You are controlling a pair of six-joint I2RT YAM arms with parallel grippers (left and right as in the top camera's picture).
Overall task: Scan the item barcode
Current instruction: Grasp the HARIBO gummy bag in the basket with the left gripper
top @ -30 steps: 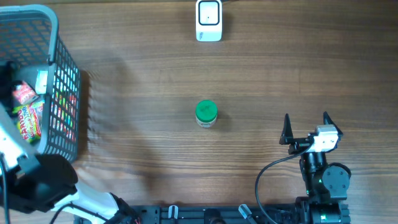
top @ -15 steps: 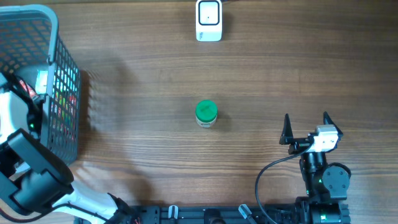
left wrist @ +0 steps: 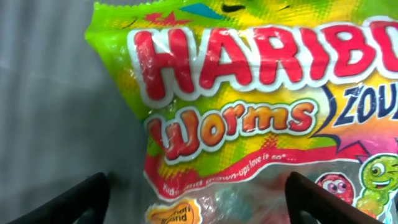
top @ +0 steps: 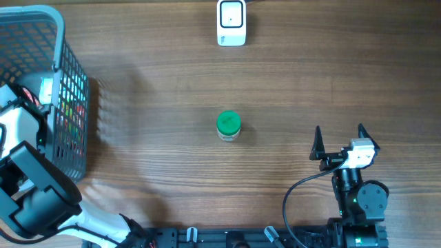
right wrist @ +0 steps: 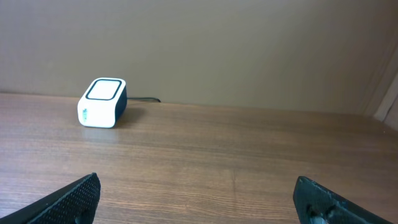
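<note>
The bag of gummy worms (left wrist: 249, 93) lay inside the basket (top: 69, 103) at the left edge of the table (top: 172, 83), and the left gripper (left wrist: 198, 186) was right down over it. Its jaws stood wide, one finger clear of the bag's left edge and the other over its lower right part. I could not see either one pressing the wrapper, so I took the bag as not yet held.

It looked light, soft and crinkly. The glossy film would likely slip and buckle, and the sweets inside would shift. I would pinch it across a flat stretch near an edge or seam, where the film folds into something firm. I would also keep off any printed code, though none showed on this face. Held by one edge it would probably droop, so the scanner (top: 231, 22) at the far side might need the bag turned to it.

The right gripper (top: 339, 131) sat wide and empty near the front right.

A second before, the left arm (top: 27, 186) had been lower in the overhead view and the sweet bags showed in the basket. Now its white wrist had moved in over them. The green-lidded jar (top: 228, 125), the scanner and the right arm had not moved.
</note>
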